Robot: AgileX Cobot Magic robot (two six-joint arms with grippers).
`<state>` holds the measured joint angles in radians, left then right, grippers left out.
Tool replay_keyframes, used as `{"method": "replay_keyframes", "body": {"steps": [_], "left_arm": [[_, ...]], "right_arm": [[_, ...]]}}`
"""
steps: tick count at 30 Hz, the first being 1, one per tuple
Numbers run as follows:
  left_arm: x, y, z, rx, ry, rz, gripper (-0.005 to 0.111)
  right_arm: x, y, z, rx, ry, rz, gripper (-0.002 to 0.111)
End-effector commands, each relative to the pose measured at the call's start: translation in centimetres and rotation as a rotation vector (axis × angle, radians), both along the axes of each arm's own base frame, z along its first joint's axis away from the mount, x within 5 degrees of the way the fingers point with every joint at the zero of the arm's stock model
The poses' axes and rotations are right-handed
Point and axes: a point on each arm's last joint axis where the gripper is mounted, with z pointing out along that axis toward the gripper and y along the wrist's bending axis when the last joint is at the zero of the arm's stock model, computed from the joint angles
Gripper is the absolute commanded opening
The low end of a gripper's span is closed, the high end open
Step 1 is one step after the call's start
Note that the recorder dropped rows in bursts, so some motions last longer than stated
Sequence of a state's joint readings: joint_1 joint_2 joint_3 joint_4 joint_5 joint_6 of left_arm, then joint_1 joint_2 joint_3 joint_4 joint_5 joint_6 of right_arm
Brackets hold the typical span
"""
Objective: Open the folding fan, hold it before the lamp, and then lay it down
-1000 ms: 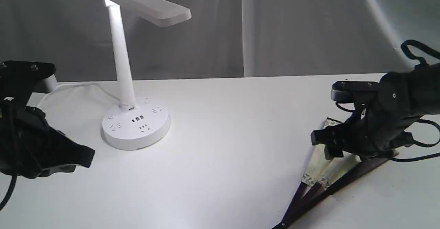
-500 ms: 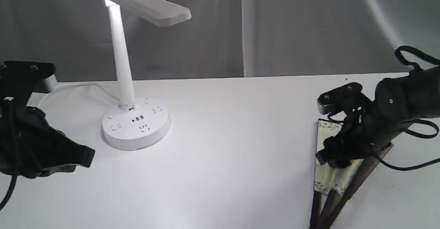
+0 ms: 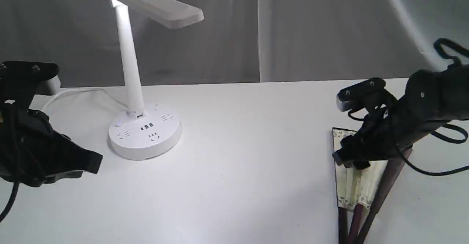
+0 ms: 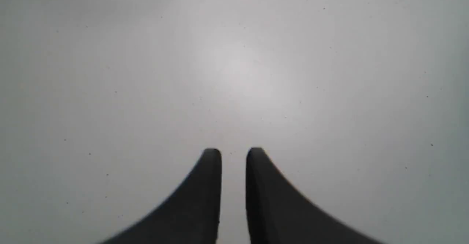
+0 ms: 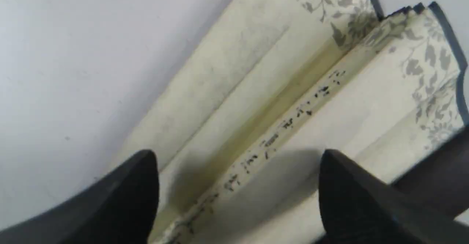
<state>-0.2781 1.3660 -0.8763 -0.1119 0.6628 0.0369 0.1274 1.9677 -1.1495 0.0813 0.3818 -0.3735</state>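
Observation:
The folding fan (image 3: pixel 353 185) lies on the white table at the right, only slightly spread, showing a few cream pleats, a grey patterned border and dark maroon ribs that run off the bottom edge. My right gripper (image 3: pixel 348 158) hangs over its leaf. In the right wrist view the right gripper (image 5: pixel 238 155) is open, its fingers straddling the fan's (image 5: pixel 293 101) pleats and calligraphy without closing on them. The lit white lamp (image 3: pixel 144 130) stands at the left centre. Well above the table at the far left, my left gripper (image 3: pixel 91 165) holds nothing, and in its wrist view the left gripper (image 4: pixel 233 152) has its fingers nearly together.
The lamp's white cord (image 3: pixel 80 92) trails back left behind my left arm. The table (image 3: pixel 249 145) is bare white between lamp and fan. A grey curtain closes off the back edge.
The fan has swung from a diagonal lie to nearly straight toward the front edge. The right gripper turned and shifted with it. The left arm barely moved.

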Motion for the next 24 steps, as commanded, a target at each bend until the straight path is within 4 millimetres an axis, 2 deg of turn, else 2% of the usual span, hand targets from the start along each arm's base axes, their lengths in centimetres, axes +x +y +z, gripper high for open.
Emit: {"method": "replay_keyframes", "body": {"steps": [1, 4, 8, 16, 24], "left_arm": [[0.2, -0.3, 0.3, -0.020, -0.023, 0.005, 0.012], [0.1, -0.4, 0.3, -0.045, -0.008, 0.016, 0.012], [0.0, -0.5, 0.3, -0.059, 0.002, 0.022, 0.012], [0.0, -0.6, 0.3, -0.077, 0.014, 0.031, 0.012], [0.0, -0.6, 0.3, -0.075, 0.013, 0.029, 0.012]], "right_arm": [[-0.5, 0.4, 3.1, 0.079, -0.035, -0.058, 0.062], [-1.3, 0.5, 5.0, 0.119, -0.024, -0.093, 0.062], [-2.5, 0.5, 6.4, 0.157, 0.038, -0.156, 0.062], [-4.4, 0.6, 6.4, 0.221, 0.262, -0.320, 0.062], [-4.9, 0.6, 6.7, 0.350, 0.332, -0.413, 0.062]]}}
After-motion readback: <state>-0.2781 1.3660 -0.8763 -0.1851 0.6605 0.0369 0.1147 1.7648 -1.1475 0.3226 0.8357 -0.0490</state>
